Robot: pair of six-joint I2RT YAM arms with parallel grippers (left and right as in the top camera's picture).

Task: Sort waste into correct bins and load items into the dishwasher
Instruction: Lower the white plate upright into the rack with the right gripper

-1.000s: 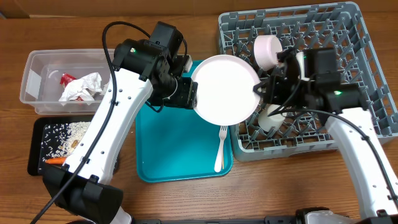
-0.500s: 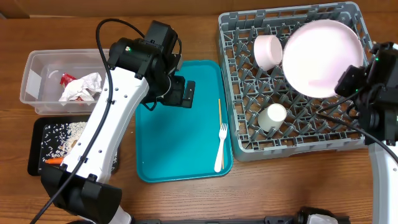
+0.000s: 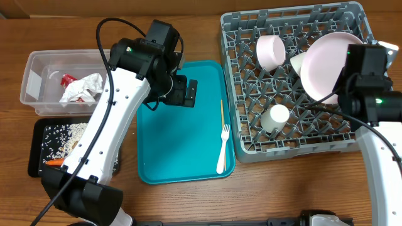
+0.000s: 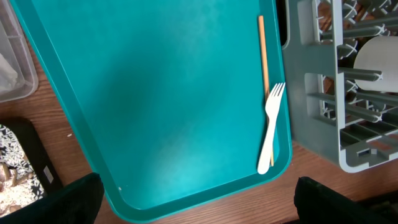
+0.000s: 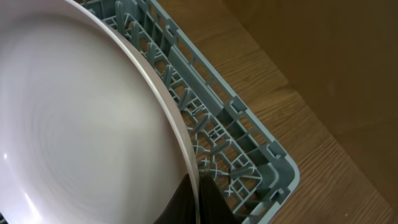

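Your right hand (image 5: 198,198) is clamped on the plate (image 3: 328,66) rim, plate tilted over the rack (image 3: 251,145); your open left hand (image 3: 183,92) is nearer the fork (image 3: 223,149), which lies lengthwise along the right edge of the teal tray (image 3: 176,147)

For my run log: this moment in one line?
left gripper open above tray | right gripper shut on plate over rack | fork, stick on tray

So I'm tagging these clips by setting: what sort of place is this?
Probably a test bench staged as a dish-clearing station, not a real kitchen: a grey dish rack holding cups, a teal tray with a fork, and a waste tub, all on a wooden table.
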